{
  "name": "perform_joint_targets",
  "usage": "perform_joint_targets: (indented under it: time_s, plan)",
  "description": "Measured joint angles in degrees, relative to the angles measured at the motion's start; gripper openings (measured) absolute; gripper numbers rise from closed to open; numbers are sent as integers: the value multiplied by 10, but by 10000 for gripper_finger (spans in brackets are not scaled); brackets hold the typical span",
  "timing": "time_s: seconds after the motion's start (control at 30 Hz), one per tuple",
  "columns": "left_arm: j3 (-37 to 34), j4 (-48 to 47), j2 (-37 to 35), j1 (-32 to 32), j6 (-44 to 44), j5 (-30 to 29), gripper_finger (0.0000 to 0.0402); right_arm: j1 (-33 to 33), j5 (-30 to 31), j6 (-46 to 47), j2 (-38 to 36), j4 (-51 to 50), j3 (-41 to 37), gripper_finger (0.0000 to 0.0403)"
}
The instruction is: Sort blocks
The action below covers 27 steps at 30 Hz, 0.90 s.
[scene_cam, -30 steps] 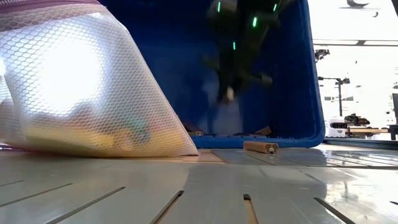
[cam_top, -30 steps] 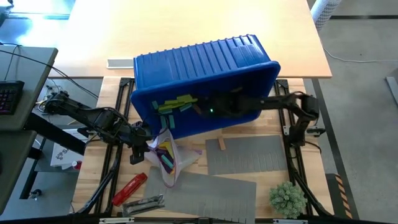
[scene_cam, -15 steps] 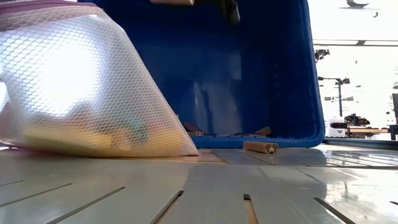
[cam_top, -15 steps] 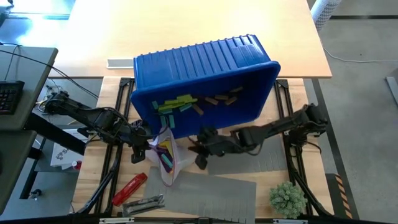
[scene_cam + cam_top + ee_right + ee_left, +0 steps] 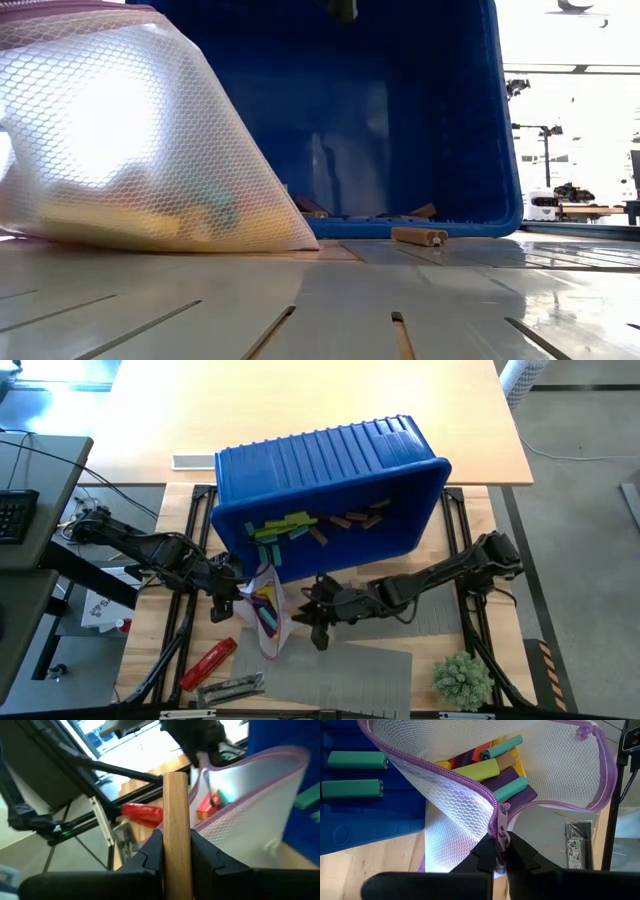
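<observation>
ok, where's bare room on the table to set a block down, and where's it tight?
Free: the grey mat right of the right gripper, and the lower mat between the red tool and the plant. Crowded: around the mesh bag, pinched by the left gripper against the blue bin.

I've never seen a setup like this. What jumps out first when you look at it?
The big blue bin tipped on its side at the middle of the table, with coloured blocks lying inside. In front of it, the left end effector pinches the zipper edge of a white mesh bag that holds more blocks, while the right end effector carries a tan wooden block close to the bag.
</observation>
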Motion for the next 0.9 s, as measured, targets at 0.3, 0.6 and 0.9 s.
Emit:
perform_joint_targets:
  time_s: [0.3,0.6,0.9]
  plan:
    - [0,-1,0,0,-14,1,0,22,-53,-13,100,-38,145,39]
    - [0,-3,0,-1,18,14,0,32,40,15,195,-238,368,39]
    - [0,-2,0,-1,26,26,0,63,104,98,294,-313,499,39]
